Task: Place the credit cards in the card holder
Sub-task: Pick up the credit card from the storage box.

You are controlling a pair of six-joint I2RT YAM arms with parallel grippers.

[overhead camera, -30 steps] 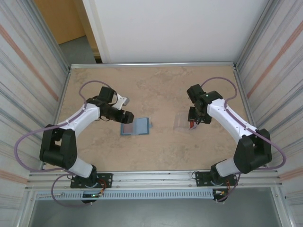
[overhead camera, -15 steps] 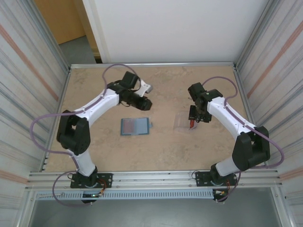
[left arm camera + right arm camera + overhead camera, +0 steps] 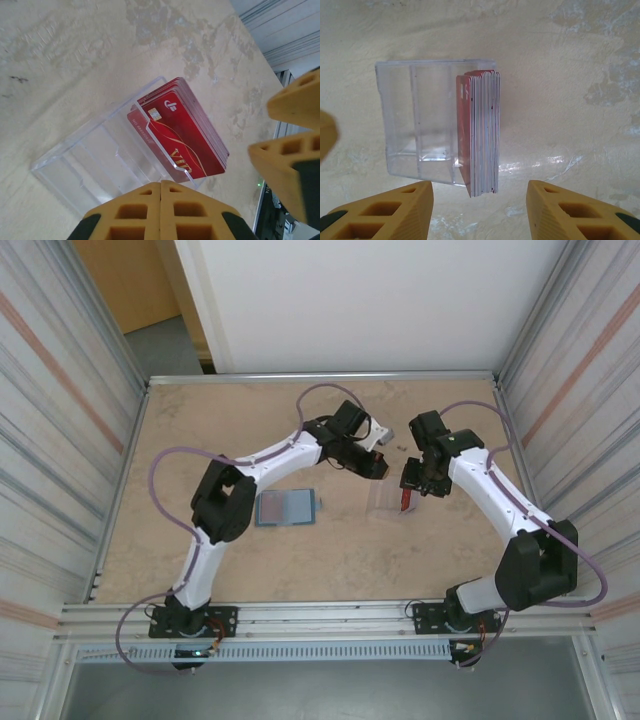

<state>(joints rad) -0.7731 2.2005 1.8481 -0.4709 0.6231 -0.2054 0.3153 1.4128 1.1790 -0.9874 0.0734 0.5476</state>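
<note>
Credit cards (image 3: 182, 130): a red stack with white marks, standing on edge and packed together in the end compartment of a clear case (image 3: 95, 160). Card holder (image 3: 287, 507): blue, lying open and flat, well apart from the cards.

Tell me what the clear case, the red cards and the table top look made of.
Clear case: rigid transparent plastic, apparently; glossy, see-through walls with bright edges.
Credit cards: probably glossy plastic; thin stacked edges, printed red faces.
Table top: matte beige marbled surface; laminate or stone, cannot tell.
</note>
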